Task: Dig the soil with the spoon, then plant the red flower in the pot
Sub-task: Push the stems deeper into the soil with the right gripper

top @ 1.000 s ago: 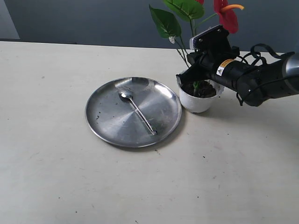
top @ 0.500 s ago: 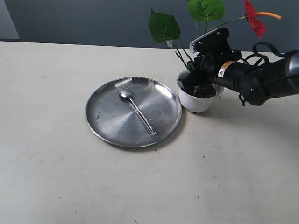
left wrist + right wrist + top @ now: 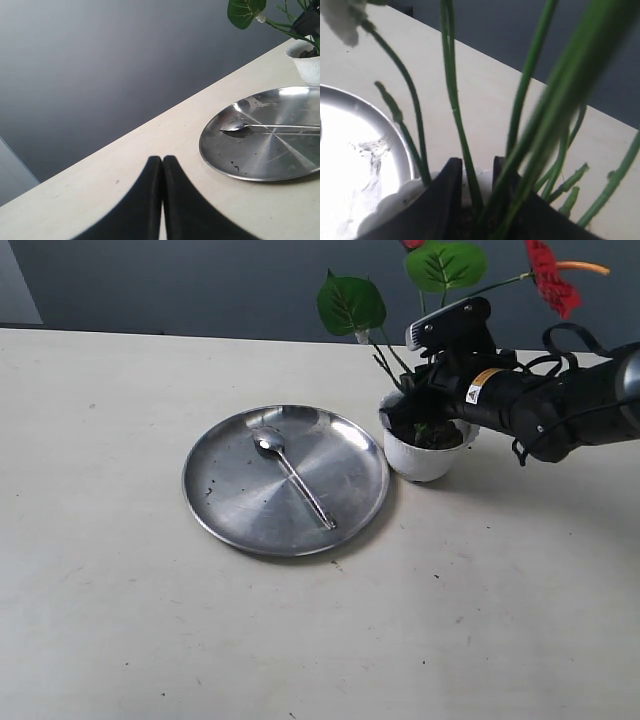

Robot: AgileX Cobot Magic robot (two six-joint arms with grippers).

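Observation:
The white pot stands right of the steel plate, with dark soil inside. The red flower stands in that soil, leaning right, its green stem rising between my right gripper's jaws. My right gripper sits low over the pot's scalloped rim, open, with a gap on both sides of the stem. The spoon lies loose on the plate. My left gripper is shut and empty, over bare table away from the plate, and does not show in the exterior view.
The round steel plate lies at the table's middle, with a few soil crumbs on it, almost touching the pot. Broad green leaves spread above the right arm. A dark wall runs behind the table's far edge.
The flower swung from upright to leaning right, its red bloom moving rightward. My right gripper dipped slightly at the pot. Spoon, plate and pot stayed put.

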